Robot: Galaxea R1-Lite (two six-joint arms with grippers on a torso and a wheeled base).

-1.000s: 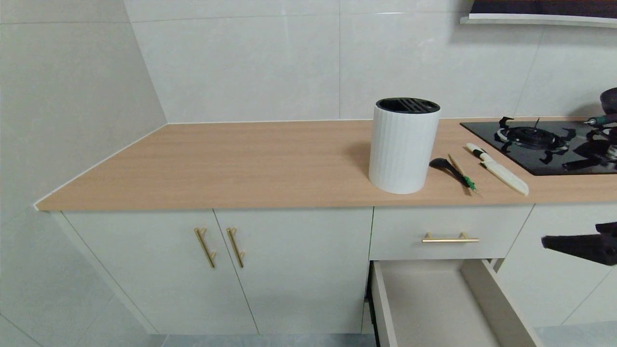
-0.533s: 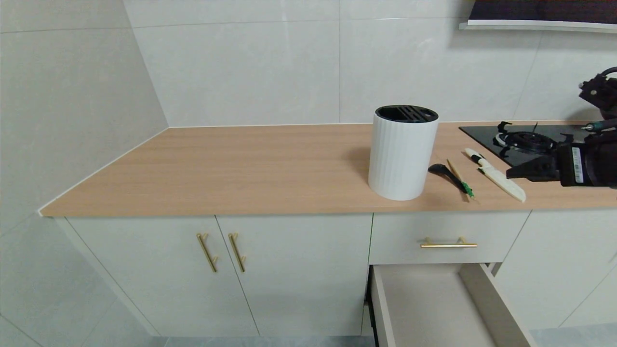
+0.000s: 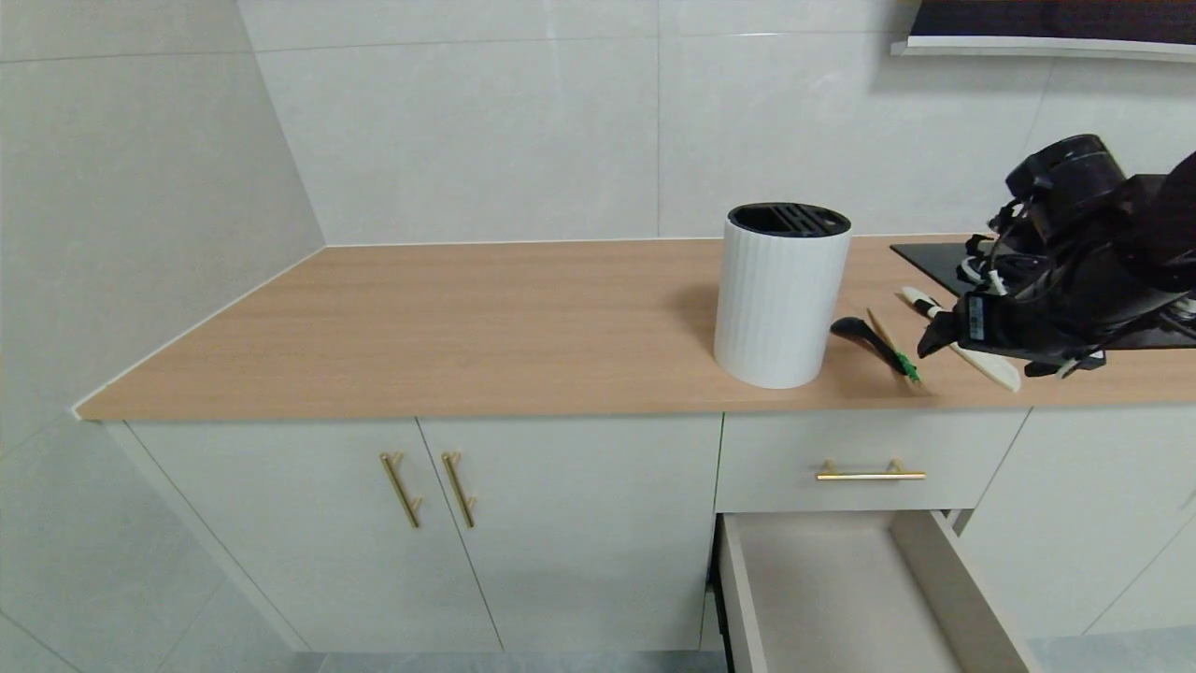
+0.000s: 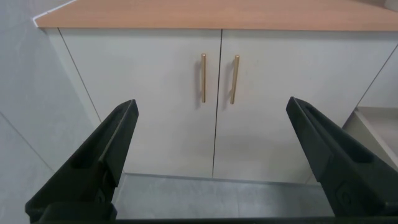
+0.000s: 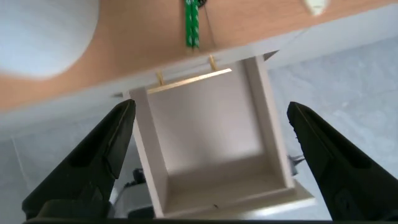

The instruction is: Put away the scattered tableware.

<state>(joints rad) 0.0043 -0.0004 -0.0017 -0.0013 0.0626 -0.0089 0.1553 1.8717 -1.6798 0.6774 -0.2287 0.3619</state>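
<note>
Countertop [image 3: 467, 318]: wooden, running left to right along the tiled wall.
Cabinet doors [image 3: 420, 523]: a closed pair with gold handles, under the left part of the countertop.
Drawer [image 3: 738, 589]: pulled open, low on the right, below a shut drawer with a gold bar handle.
Hob [image 3: 930, 260]: black, far right of the countertop.
Holder [image 3: 780, 299]: white ribbed cylinder with a black slotted top, upright, left of the loose utensils.
Right gripper [image 5: 211, 111]: fingers spread wide with nothing between them, above the knife near the counter's front edge.
Left gripper [image 4: 211, 107]: fingers wide apart and unloaded (low, facing the cabinet doors).
Knife [image 3: 995, 369]: white blade, lying flat right of the stick, its middle hidden by the arm.
Spoon [image 3: 855, 329]: black, lying just right of the holder.
Stick [image 3: 892, 346]: thin, wooden, green near end, beside the spoon.
</note>
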